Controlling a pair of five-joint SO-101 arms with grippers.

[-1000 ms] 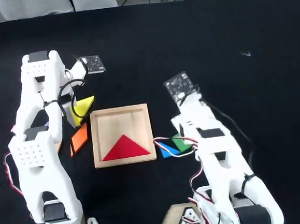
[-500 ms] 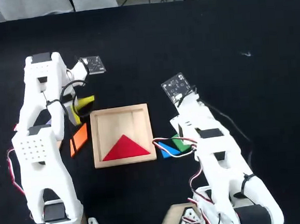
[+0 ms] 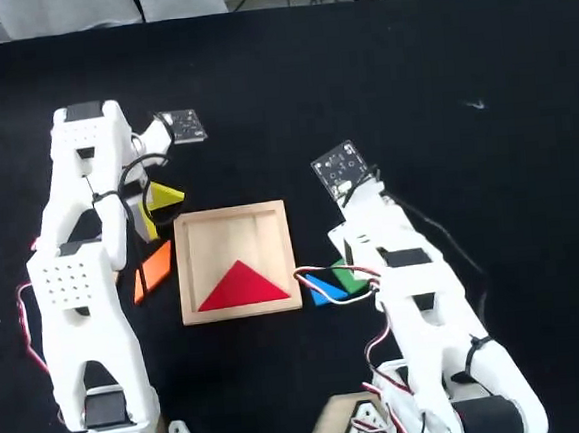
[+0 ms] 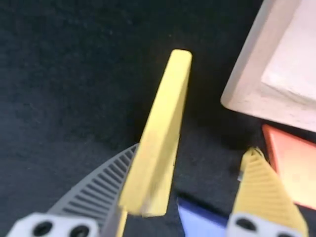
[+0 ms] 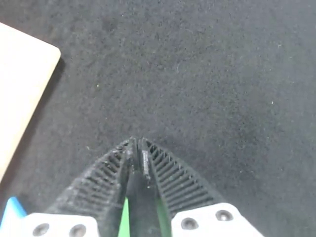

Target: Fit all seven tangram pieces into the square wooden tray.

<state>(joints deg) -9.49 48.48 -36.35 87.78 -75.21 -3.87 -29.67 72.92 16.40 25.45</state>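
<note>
The square wooden tray (image 3: 231,212) lies mid-table with a red triangle (image 3: 240,284) flat in its near part. Just off the tray's far-left corner, my left gripper (image 4: 195,150) is open. A yellow piece (image 4: 160,133) stands on edge, leaning on its grey finger and apart from the other finger. From above, the yellow piece (image 3: 164,196) sits under that arm. An orange piece (image 3: 151,268) lies left of the tray. Blue (image 3: 323,292) and green (image 3: 350,276) pieces lie at the tray's near-right corner. My right gripper (image 5: 136,144) is shut on nothing, just past the green piece.
A blue-violet piece (image 4: 200,222) lies under the left gripper, next to the orange piece (image 4: 291,163) and the tray corner (image 4: 252,79). Black cloth covers the table, with open room at the far right and far middle. Both arms stand close beside the tray.
The left arm has shifted slightly away from the near edge and the yellow piece has tipped up on edge, showing less of its face. The orange piece has stayed about where it was. The right arm barely moved.
</note>
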